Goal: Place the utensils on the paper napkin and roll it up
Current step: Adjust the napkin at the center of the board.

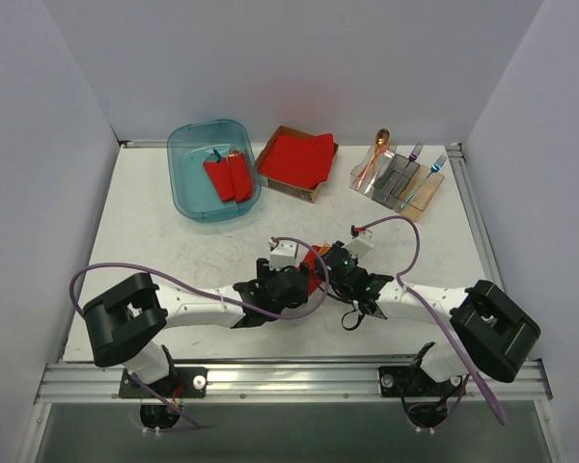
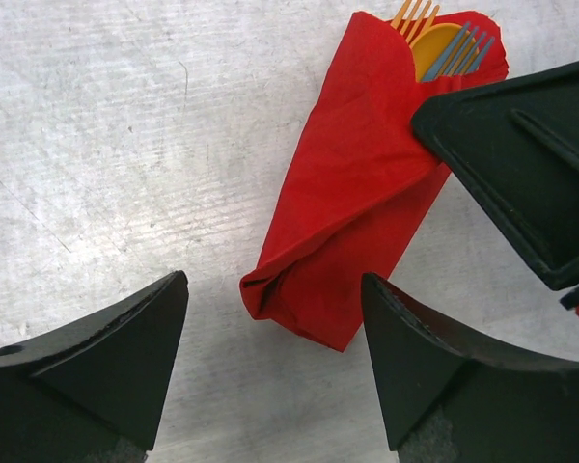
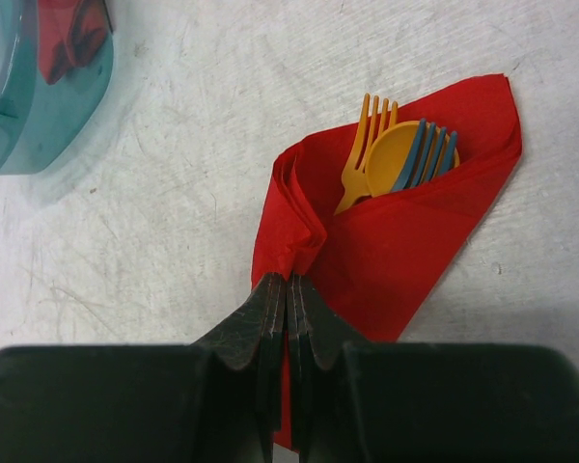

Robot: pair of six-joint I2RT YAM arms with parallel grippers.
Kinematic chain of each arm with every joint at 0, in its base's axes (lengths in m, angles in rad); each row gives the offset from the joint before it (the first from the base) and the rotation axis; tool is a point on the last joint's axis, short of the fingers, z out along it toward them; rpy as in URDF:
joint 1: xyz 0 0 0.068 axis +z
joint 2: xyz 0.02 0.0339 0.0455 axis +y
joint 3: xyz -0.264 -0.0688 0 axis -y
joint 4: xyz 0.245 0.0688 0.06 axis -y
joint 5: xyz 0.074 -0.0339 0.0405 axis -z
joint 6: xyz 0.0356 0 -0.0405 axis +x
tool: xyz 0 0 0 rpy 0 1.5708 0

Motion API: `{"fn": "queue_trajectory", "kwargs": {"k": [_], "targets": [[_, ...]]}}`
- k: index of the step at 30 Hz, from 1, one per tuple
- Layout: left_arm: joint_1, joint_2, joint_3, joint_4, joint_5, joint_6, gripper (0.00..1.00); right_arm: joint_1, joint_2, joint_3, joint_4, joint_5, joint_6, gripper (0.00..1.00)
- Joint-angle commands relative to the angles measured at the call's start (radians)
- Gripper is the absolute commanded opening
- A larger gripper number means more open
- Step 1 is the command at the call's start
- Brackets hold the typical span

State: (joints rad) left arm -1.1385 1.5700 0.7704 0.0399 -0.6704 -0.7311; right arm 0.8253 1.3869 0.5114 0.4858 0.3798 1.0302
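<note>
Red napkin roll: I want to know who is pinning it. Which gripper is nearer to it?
Right. The right gripper, shut, touches the napkin at its folded edge; the left gripper hangs open over its closed end, apparently not touching.

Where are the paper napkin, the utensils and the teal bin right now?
paper napkin (image 2: 357,198): left wrist view, middle of the roll.
utensils (image 3: 384,164): right wrist view, orange-yellow spoon bowl.
teal bin (image 1: 189,169): top external view, bare floor near its left wall.

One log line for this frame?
stage: napkin wrapped around utensils | left gripper: open, astride napkin's folded end | right gripper: shut, tips on napkin
</note>
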Motion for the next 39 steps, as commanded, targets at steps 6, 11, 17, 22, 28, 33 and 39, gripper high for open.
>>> {"fn": "queue_trajectory", "kwargs": {"k": [6, 11, 17, 22, 28, 33, 39], "targets": [[0.003, -0.085, -0.101, 0.081, -0.014, -0.111, 0.63, -0.008, 0.011, 0.038, 0.005, 0.021, 0.021, 0.0], [-0.003, -0.182, -0.164, 0.126, 0.023, -0.111, 0.44, -0.012, 0.011, 0.036, 0.011, 0.014, 0.021, 0.0], [-0.009, -0.257, -0.187, 0.113, 0.052, -0.137, 0.27, -0.015, 0.014, 0.033, 0.019, 0.011, 0.019, 0.0], [-0.009, -0.237, -0.21, 0.216, 0.11, -0.16, 0.08, -0.017, 0.009, 0.033, 0.019, 0.011, 0.021, 0.0], [-0.009, -0.206, -0.255, 0.378, 0.15, -0.209, 0.02, -0.02, -0.014, 0.03, 0.019, 0.013, 0.022, 0.0], [-0.007, -0.188, -0.33, 0.544, 0.187, -0.225, 0.03, -0.023, -0.02, 0.041, 0.016, 0.002, 0.022, 0.0], [-0.003, -0.113, -0.324, 0.632, 0.215, -0.214, 0.02, -0.025, -0.015, 0.052, 0.016, -0.009, 0.016, 0.0]]}}
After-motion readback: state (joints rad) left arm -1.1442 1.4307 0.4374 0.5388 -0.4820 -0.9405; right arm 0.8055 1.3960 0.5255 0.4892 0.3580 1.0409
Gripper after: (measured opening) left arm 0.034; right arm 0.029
